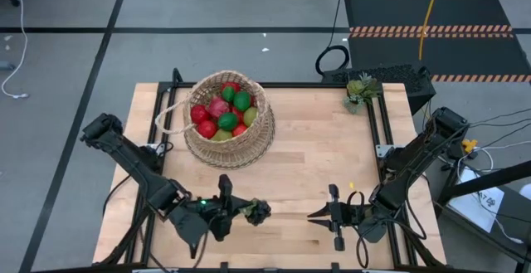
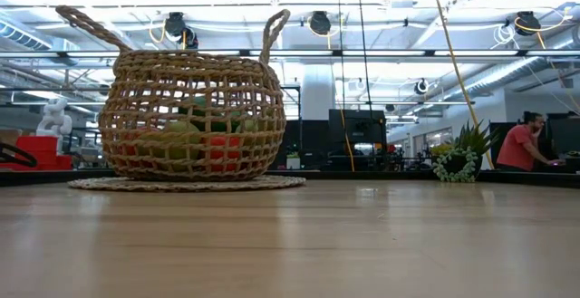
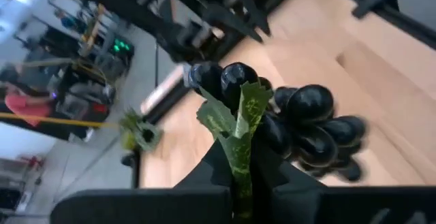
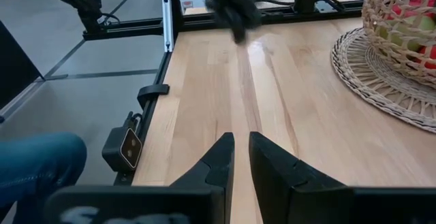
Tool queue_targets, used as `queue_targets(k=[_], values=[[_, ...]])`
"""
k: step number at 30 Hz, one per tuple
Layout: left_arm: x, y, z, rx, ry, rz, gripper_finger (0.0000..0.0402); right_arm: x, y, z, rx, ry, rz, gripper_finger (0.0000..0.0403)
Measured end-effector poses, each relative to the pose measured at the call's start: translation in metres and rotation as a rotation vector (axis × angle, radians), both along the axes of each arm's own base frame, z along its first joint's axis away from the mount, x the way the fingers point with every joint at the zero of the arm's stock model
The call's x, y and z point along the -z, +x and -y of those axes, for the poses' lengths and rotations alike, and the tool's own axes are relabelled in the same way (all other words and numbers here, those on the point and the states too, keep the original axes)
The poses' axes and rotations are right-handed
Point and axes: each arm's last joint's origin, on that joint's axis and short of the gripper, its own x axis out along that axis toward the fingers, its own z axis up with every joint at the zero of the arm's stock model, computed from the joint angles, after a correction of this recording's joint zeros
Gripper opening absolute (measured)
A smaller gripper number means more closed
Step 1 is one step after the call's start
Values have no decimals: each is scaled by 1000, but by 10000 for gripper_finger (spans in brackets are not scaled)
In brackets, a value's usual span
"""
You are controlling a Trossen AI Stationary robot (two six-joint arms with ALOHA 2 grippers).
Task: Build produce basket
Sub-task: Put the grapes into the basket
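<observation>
High view, basket: the basket [image 1: 230, 120] sits on a woven mat at about 11 o'clock on the tabletop [image 1: 315, 157], already filled with red and green produce [image 1: 222, 111].
High view, left end effector: the left end effector [image 1: 241, 211] is at about 7 o'clock near the front edge, closed on the grapes [image 1: 257, 212], which hang at its tip.
High view, right end effector: the right end effector [image 1: 317, 216] waits at about 5 o'clock, nearly shut and empty.
High view, open room: bare wood lies between grapes and basket; a small plant [image 1: 362, 90] stands well apart at 1 o'clock.
Low view, basket: open weave, two loop handles upright at the rim; fruit shows through the wall. Only a dark bit of an arm is visible here, at the top right edge. A person sits in the room beyond, at 3 o'clock.
Left wrist view, grip: the fingers [image 3: 235, 183] pinch the green leaf and stem, so the dark bunch dangles ahead of them.
Left wrist view, handling: the bunch looks light, knobbly and smooth; held by a thin leaf, it will likely swing, so the stem base seems the safer hold.
Right wrist view, end effector: jaws stand almost together over bare wood, holding nothing.
Right wrist view, edges: the mat's rim is near; the tabletop's metal frame edge runs close alongside.
Judgement, clearance: the grapes must clear the rim and handles before release.
</observation>
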Motion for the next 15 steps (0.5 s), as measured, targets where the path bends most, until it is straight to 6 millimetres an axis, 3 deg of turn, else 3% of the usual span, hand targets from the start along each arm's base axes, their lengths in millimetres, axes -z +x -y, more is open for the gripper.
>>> queue_targets(k=[8, 15], values=[[-56, -27, -25, 65, 47, 158, 19, 0, 0, 0, 0, 1, 0, 40], [-87, -55, -51, 82, 92, 214, 11, 0, 0, 0, 1, 2, 0, 40]])
